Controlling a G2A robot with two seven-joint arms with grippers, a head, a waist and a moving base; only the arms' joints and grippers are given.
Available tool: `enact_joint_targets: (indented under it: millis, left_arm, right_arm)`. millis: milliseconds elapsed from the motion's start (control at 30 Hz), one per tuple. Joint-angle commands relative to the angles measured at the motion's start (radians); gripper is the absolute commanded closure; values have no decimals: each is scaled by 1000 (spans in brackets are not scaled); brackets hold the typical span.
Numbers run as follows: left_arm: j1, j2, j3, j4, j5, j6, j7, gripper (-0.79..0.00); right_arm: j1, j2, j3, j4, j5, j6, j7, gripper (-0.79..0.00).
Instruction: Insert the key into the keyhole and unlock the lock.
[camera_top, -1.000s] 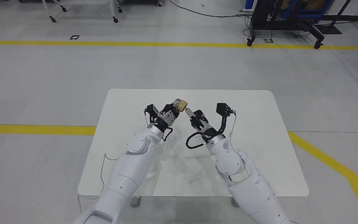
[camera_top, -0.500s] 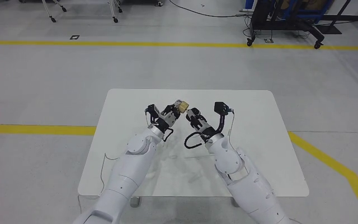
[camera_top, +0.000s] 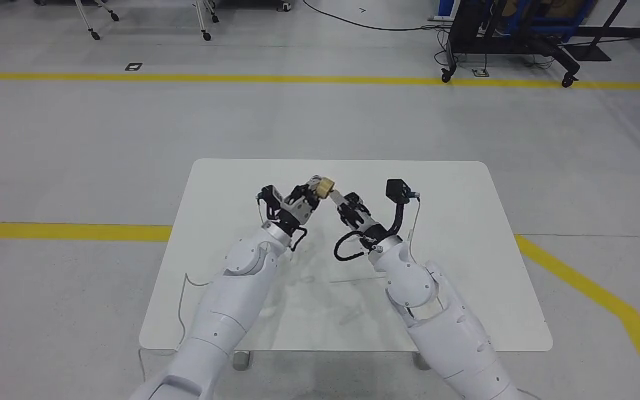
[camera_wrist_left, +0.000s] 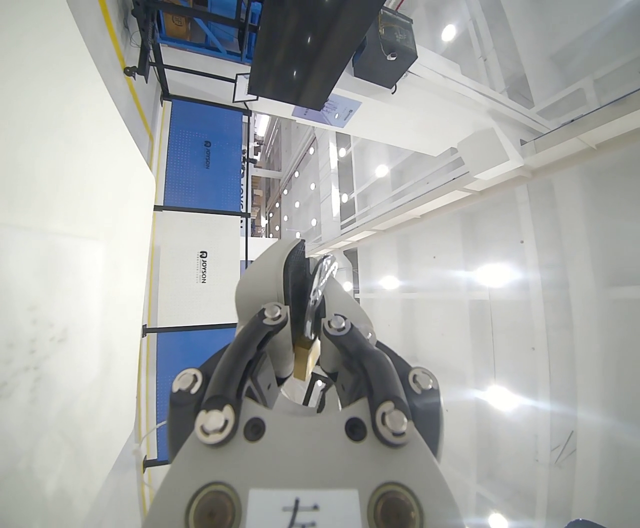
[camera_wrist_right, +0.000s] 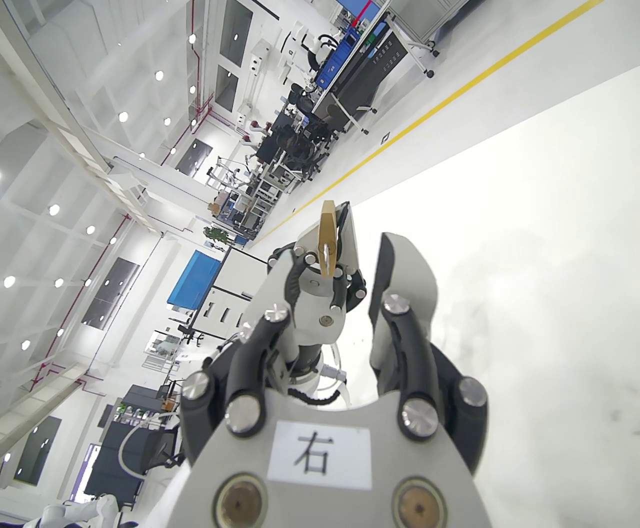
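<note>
White table (camera_top: 450, 300): both arms are raised over its middle, toward the far edge.

Left gripper (camera_wrist_left: 317, 272) is clamped on the lock (camera_top: 322, 186), a brass padlock held off the tabletop. The left wrist view shows the brass body and steel shackle pinched between the fingers (camera_wrist_left: 295, 280).

Right gripper (camera_top: 349, 208) is spread, with nothing between its fingers. It sits just beside the lock on the side toward the table's right edge and points at it.

Key (camera_wrist_right: 326, 260) — a small piece projecting from the lock's end facing the right gripper. It appears seated in the keyhole, but is too small to tell how deep.
</note>
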Motion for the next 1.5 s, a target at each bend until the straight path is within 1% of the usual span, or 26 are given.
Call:
enact_joint_targets:
  millis: [0,100,133,167,233,267,300,333,367,433,500,533,600,633,667,700,733,767,900,1000,1033,1133,1367,1467]
  left_arm:
    - [1,0,-2,-2,-2,-1,1,0]
    - [2,0,-3,-5,-3,-11,-2,0]
    - [3,0,-4,-6,-4,-15,-4,0]
    - [4,0,-5,-7,-5,-21,-8,0]
    - [3,0,-5,-7,-4,-27,-23,0]
    - [2,0,-6,-7,-4,-33,-29,0]
    - [2,0,-5,-6,-3,-37,-35,0]
    - [1,0,-5,-5,-3,-40,-40,0]
    - [0,0,-3,-6,-4,-43,-47,0]
    - [0,-1,0,-4,-4,-51,-65,0]
    - [-1,-1,2,-3,-6,-55,-79,0]
    - [-2,-1,4,-1,-4,-54,-88,0]
    - [-4,-1,6,2,-3,-49,-103,0]
    - [-4,-1,7,3,-6,-49,-108,0]
    - [-5,-1,7,4,-10,-50,-113,0]
    - [-5,-2,8,5,-10,-50,-116,0]
    - [-6,-2,8,6,-14,-51,-119,0]
    - [-5,-3,8,5,-21,-50,-123,0]
    - [-4,-3,8,7,-28,-53,-129,0]
    - [-4,-3,8,8,-31,-54,-131,0]
    - [-4,-3,8,8,-31,-54,-132,0]
    - [-5,-3,10,8,-26,-52,-138,0]
    - [-6,-3,11,9,-19,-54,-142,0]
    - [-6,-3,11,9,-18,-54,-144,0]
  right_arm:
    - [0,0,0,0,0,0,0,-785]
    - [-3,-1,2,-3,16,-4,1,-785]
    - [-12,-2,16,-12,94,-23,13,-785]
    - [-24,-4,43,-20,224,-54,49,-785]
    - [-39,-1,102,-14,437,-95,163,-659]
    - [-44,2,122,-4,523,-98,239,-502]
    - [-43,5,142,5,586,-96,306,-456]
    - [-43,7,158,16,646,-88,365,-431]
    - [-40,10,172,31,686,-76,408,-369]
    - [-32,13,192,55,761,-52,471,-339]
    - [-22,14,203,79,829,-40,528,-283]
    - [-17,15,207,94,860,-36,552,-268]
    - [-2,14,208,130,939,-14,612,-197]
    - [9,13,209,156,988,13,641,-191]
    - [27,13,214,188,1028,44,651,-151]
    - [45,13,213,210,1039,57,653,-49]
    - [58,12,208,226,1044,63,662,-40]
    - [67,12,203,243,1049,66,666,-65]
    - [95,11,186,289,1054,68,665,-86]
    - [103,11,179,304,1056,62,664,-102]
    - [104,11,177,306,1057,60,664,-120]
    - [106,12,174,308,1054,55,657,-142]
    - [104,16,170,298,1047,48,649,-145]
    - [105,17,165,299,1049,47,642,-120]
